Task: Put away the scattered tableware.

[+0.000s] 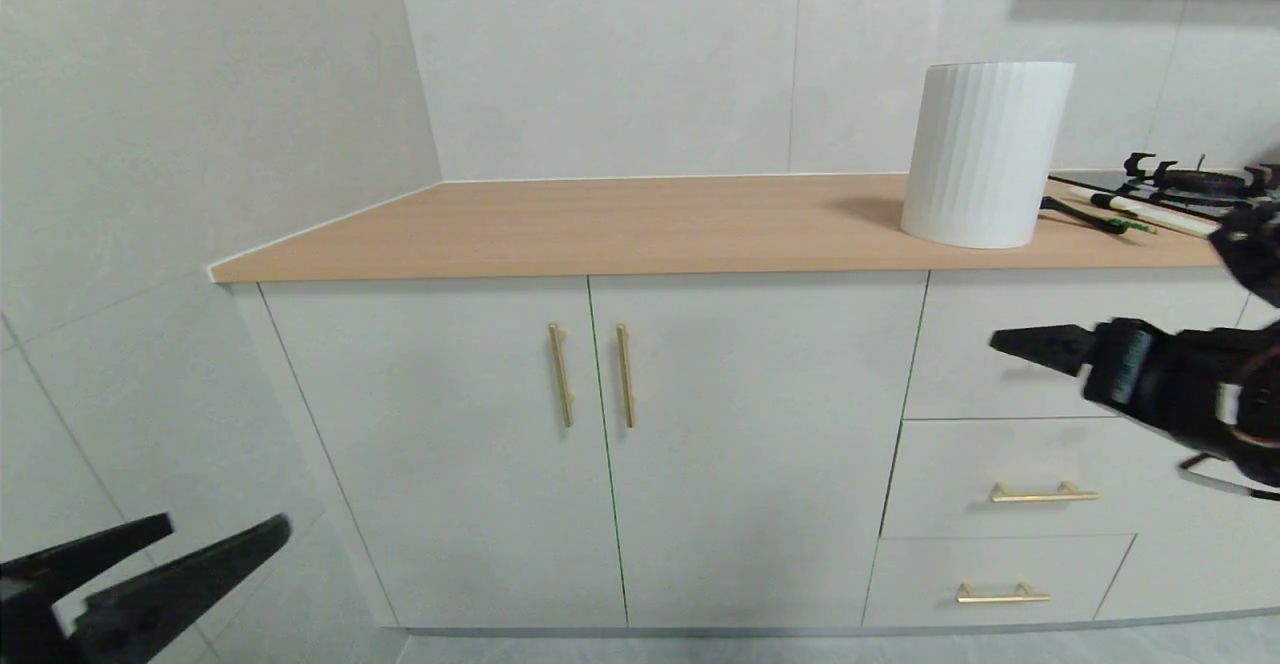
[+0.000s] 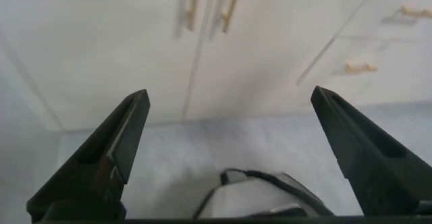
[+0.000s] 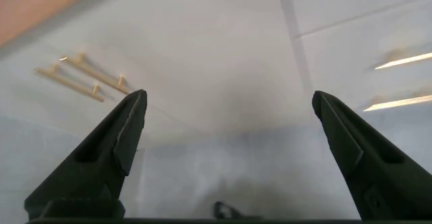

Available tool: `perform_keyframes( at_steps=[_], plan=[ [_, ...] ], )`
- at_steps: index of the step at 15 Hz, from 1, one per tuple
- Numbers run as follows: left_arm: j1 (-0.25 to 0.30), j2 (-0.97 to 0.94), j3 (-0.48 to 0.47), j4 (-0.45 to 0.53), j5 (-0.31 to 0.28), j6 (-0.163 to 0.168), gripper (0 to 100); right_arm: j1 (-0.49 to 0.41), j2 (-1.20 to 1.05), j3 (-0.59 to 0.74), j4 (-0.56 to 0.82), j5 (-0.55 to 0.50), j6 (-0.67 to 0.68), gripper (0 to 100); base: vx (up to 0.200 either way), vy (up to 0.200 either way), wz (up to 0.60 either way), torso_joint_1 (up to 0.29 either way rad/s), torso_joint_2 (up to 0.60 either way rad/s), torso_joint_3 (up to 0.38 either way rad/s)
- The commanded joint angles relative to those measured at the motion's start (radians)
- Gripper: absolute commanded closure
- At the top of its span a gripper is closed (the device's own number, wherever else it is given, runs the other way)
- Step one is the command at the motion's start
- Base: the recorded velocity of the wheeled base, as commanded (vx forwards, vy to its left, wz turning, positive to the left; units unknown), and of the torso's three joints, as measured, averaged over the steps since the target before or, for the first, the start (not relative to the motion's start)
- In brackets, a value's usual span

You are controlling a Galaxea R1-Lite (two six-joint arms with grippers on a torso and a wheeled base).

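A tall white ribbed holder [image 1: 985,154] stands upright on the wooden countertop [image 1: 620,229], toward its right end. Just right of it lie thin dark utensils with green tips [image 1: 1100,216] and a white-handled one [image 1: 1150,212]. My right gripper [image 1: 1030,344] hangs open in front of the top drawer, below the counter edge; its wrist view shows both fingers [image 3: 118,143] spread with nothing between them. My left gripper [image 1: 224,524] is low at the left, near the wall, open and empty [image 2: 229,93].
A black gas hob [image 1: 1195,182] sits at the counter's far right. Below the counter are two cabinet doors with gold handles [image 1: 560,374] and drawers with gold pulls [image 1: 1043,492]. A tiled wall closes in the left side.
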Motion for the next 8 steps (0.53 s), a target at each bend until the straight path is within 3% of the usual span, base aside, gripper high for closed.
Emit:
perform_keyframes(
  at_steps=[1, 2, 4, 5, 8],
  plan=[
    [0.086, -0.412, 0.126, 0.115, 0.022, 0.052, 0, -0.011, -0.599, 0.289, 0.013, -0.088, -0.212, 0, 0.000, 0.000, 0.00, 0.000, 0.00, 0.000],
    [0.135, -0.496, 0.124, 0.153, 0.020, 0.083, 0, -0.047, -0.711, 0.301, 0.041, -0.111, -0.271, 0, 0.000, 0.000, 0.00, 0.000, 0.00, 0.000],
    [0.216, -0.642, 0.126, 0.173, 0.011, 0.166, 0, -0.205, -0.892, 0.301, 0.133, -0.099, -0.363, 0, 0.000, 0.000, 0.00, 0.000, 0.00, 0.000],
    [0.241, -0.685, 0.124, 0.179, 0.013, 0.184, 0, -0.212, -0.983, 0.298, 0.165, -0.088, -0.408, 0, 0.000, 0.000, 0.00, 0.000, 0.00, 0.000],
    [0.288, -0.687, 0.127, 0.179, 0.088, 0.187, 0, -0.225, -1.150, 0.298, 0.268, -0.093, -0.482, 0, 0.000, 0.000, 0.00, 0.000, 0.00, 0.000]
  ],
)
